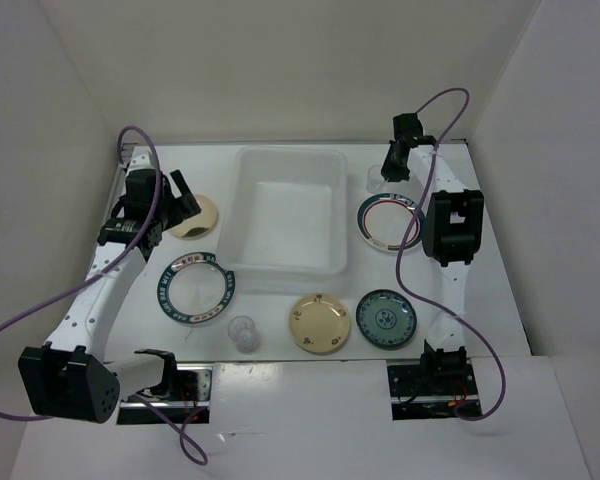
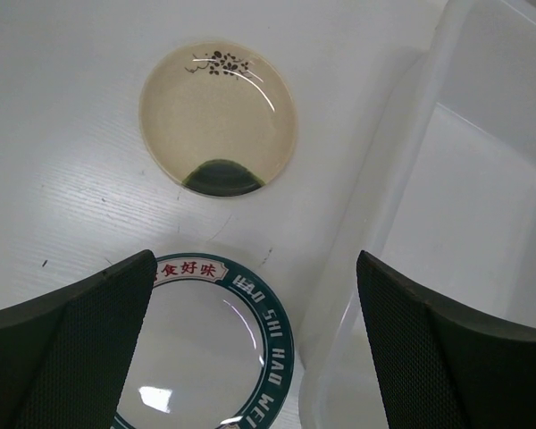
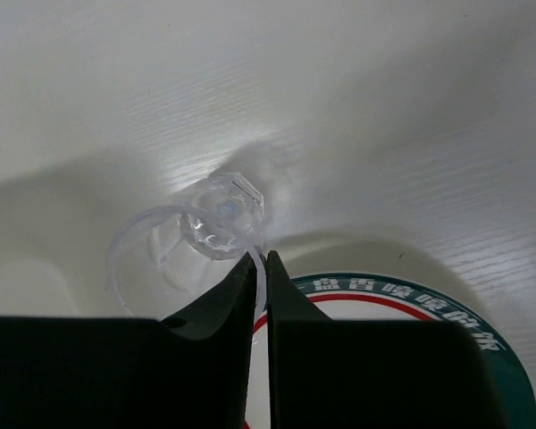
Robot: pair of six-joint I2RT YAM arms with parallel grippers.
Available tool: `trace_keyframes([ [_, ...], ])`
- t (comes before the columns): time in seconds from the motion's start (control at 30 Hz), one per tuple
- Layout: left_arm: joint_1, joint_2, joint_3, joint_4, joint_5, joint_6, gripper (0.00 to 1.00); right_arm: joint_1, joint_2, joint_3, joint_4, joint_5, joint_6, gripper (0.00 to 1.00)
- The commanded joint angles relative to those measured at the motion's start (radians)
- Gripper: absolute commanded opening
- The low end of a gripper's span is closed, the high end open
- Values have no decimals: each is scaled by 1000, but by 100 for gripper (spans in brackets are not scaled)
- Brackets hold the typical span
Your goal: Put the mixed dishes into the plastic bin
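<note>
The plastic bin (image 1: 242, 200) stands at the table's middle back and holds nothing. My left gripper (image 1: 172, 198) hovers open and empty over the cream bowl (image 1: 198, 215). In the left wrist view its jaws (image 2: 255, 268) stand wide, with the bowl (image 2: 219, 121) ahead, the blue-rimmed plate (image 2: 281, 340) below and the bin's wall (image 2: 402, 179) to the right. My right gripper (image 1: 392, 172) is shut on the wall of a clear cup (image 1: 371, 178), seen tilted in the right wrist view (image 3: 219, 214). The green-red rimmed plate (image 1: 388, 222) lies just nearer.
The blue-rimmed plate (image 1: 195, 288) lies left of the bin. Along the front lie a second clear cup (image 1: 244, 335), the cream-yellow plate (image 1: 320, 323) and the teal plate (image 1: 387, 318). White walls enclose the table on three sides.
</note>
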Motion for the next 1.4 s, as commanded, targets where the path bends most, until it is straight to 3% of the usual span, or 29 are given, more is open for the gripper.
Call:
trace_keyframes([
  [0.0,5,-24,-19,37,8,-26,99,-4,1,50,-35,-8,6,8],
  [0.03,5,-24,-19,37,8,-26,99,-4,1,59,-35,-19,6,0],
  [0.33,5,25,-19,68,51,-26,99,89,-241,164,-75,-41,-25,0],
  [0.5,5,67,-19,96,100,-15,99,183,-329,72,-33,-110,-65,0],
  [0.63,5,76,-19,96,100,-15,99,325,-338,49,-33,-98,-97,0],
  [0.87,5,39,-42,105,100,-6,99,408,-199,116,-87,-113,-97,0],
  [1.37,5,10,-104,77,99,22,99,409,37,182,-107,-38,-88,0],
])
